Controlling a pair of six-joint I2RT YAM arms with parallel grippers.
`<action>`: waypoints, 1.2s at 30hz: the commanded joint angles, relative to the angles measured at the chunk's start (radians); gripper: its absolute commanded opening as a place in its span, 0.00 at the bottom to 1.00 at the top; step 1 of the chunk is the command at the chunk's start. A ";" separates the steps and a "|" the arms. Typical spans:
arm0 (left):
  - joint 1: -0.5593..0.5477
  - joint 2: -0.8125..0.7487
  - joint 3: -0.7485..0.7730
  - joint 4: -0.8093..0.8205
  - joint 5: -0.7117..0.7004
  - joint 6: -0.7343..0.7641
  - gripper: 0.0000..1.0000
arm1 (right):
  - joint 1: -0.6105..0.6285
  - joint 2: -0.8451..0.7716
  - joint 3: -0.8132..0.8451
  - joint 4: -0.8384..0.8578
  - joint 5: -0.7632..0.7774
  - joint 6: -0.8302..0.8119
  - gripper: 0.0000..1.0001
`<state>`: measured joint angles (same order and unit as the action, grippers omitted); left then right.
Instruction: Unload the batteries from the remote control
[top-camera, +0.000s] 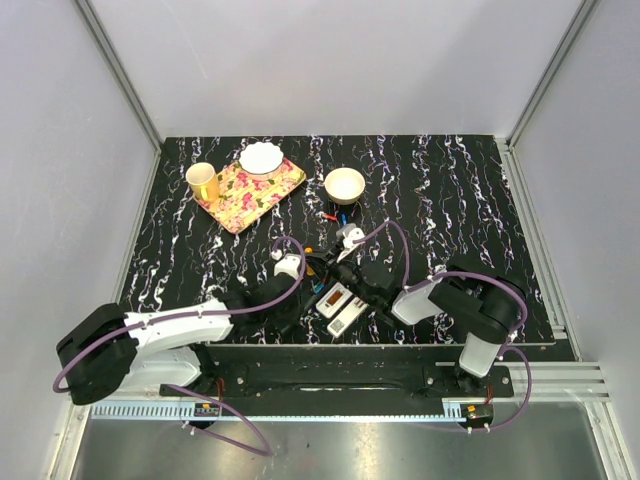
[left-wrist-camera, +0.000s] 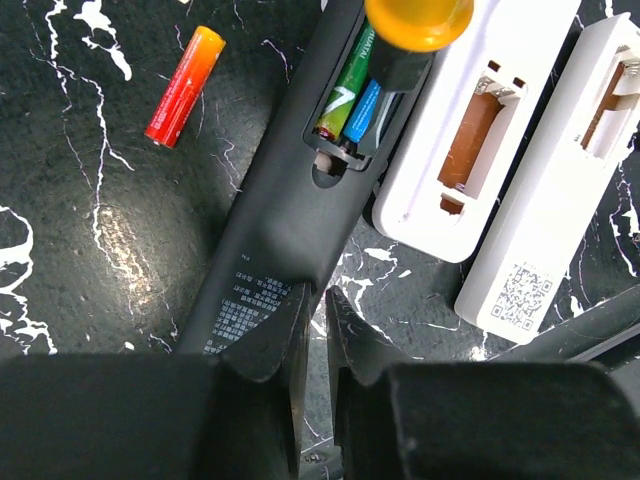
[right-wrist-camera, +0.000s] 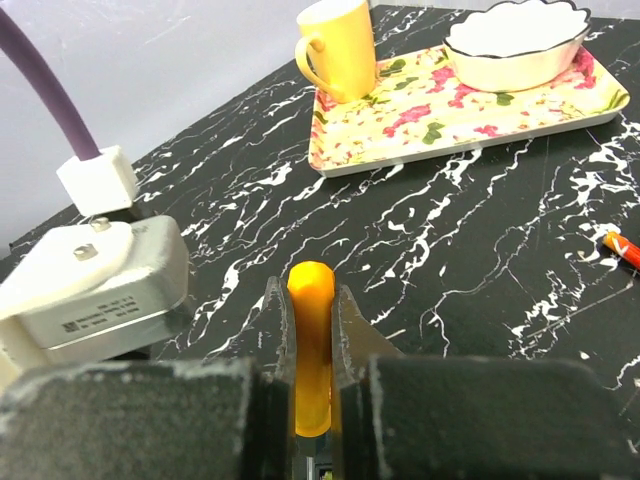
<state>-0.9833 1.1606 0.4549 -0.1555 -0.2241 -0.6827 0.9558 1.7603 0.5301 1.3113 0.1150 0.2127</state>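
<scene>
The black remote (left-wrist-camera: 290, 200) lies back-up with its compartment open; a green battery (left-wrist-camera: 340, 95) and a blue battery (left-wrist-camera: 362, 110) sit inside. An orange-handled tool (left-wrist-camera: 418, 20) reaches into the compartment's near end. My right gripper (right-wrist-camera: 312, 300) is shut on that tool (right-wrist-camera: 312, 340). My left gripper (left-wrist-camera: 318, 300) is slightly open, its tips at the remote's near right edge. A red-orange battery (left-wrist-camera: 185, 86) lies loose on the table left of the remote. In the top view both grippers (top-camera: 300, 285) (top-camera: 352, 268) meet at the remote, which they mostly hide.
Two white remotes (left-wrist-camera: 470, 130) (left-wrist-camera: 560, 200) lie right of the black one with open compartments. A flowered tray (top-camera: 250, 195) with a yellow mug (top-camera: 202, 181) and white bowl (top-camera: 262, 158) stands far left. Another bowl (top-camera: 345, 184) stands behind; small batteries (top-camera: 335, 215) lie near it.
</scene>
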 joint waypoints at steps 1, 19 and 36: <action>0.000 0.030 0.007 -0.010 0.022 -0.005 0.16 | 0.020 0.004 0.039 0.236 0.020 -0.013 0.00; 0.000 0.044 -0.002 0.001 0.031 -0.009 0.15 | 0.021 0.059 0.028 0.236 0.097 -0.044 0.00; 0.000 0.063 -0.007 0.010 0.035 -0.014 0.15 | 0.021 0.033 0.001 0.233 0.149 -0.165 0.00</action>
<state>-0.9855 1.2140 0.4553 -0.1413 -0.1715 -0.6899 0.9710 1.8210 0.5438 1.3163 0.1978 0.1463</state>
